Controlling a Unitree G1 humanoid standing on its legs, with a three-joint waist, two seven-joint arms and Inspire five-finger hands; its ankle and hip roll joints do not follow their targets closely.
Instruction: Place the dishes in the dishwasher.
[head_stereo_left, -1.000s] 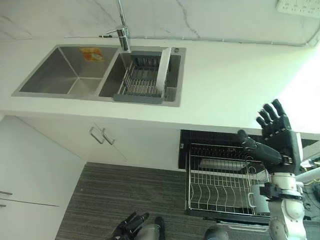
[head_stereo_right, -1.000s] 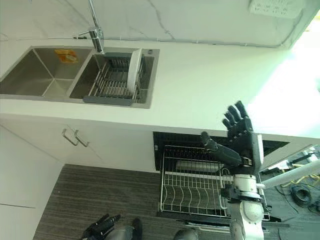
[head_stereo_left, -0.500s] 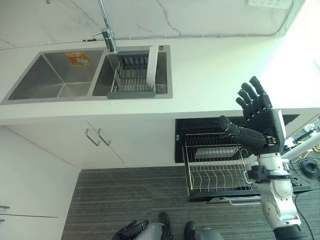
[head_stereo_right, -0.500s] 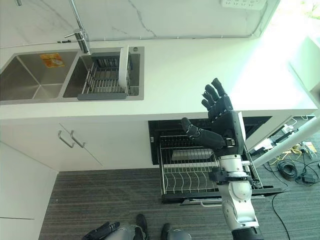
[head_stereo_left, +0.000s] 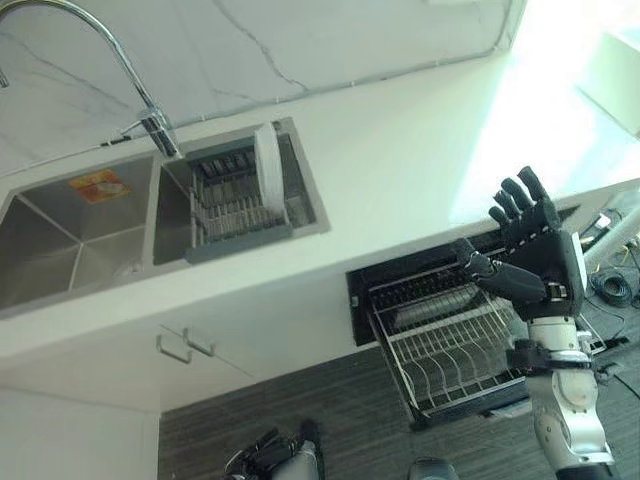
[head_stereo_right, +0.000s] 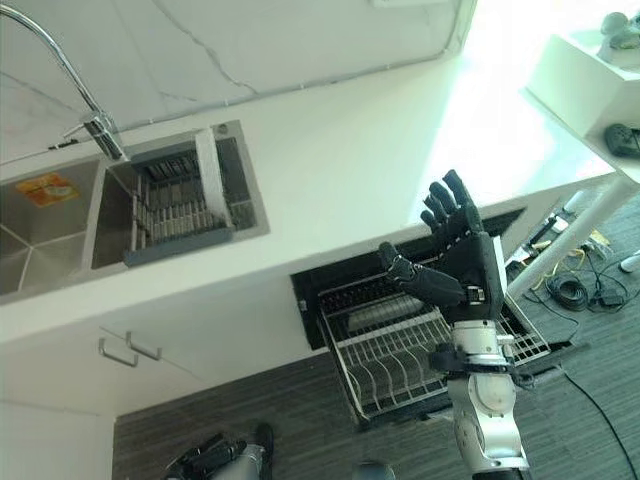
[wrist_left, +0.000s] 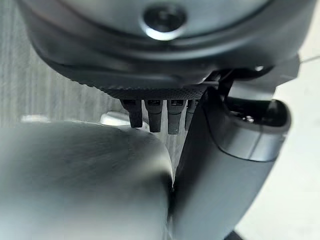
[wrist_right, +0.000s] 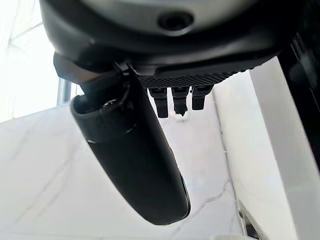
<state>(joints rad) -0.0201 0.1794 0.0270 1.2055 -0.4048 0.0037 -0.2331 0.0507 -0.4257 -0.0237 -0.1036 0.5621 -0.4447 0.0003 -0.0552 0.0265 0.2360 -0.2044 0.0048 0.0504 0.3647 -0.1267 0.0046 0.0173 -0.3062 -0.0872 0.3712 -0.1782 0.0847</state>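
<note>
While upright in sink rack: white plate (head_stereo_left: 268, 175) | right hand (head_stereo_left: 535, 255) fingers spread, empty | left hand (head_stereo_left: 262, 457) unclear

White plate (head_stereo_left: 267, 175) stands upright in sink rack (head_stereo_left: 240, 205).

Right hand (head_stereo_left: 535, 262) raised, fingers (head_stereo_left: 518, 206) spread.
</note>
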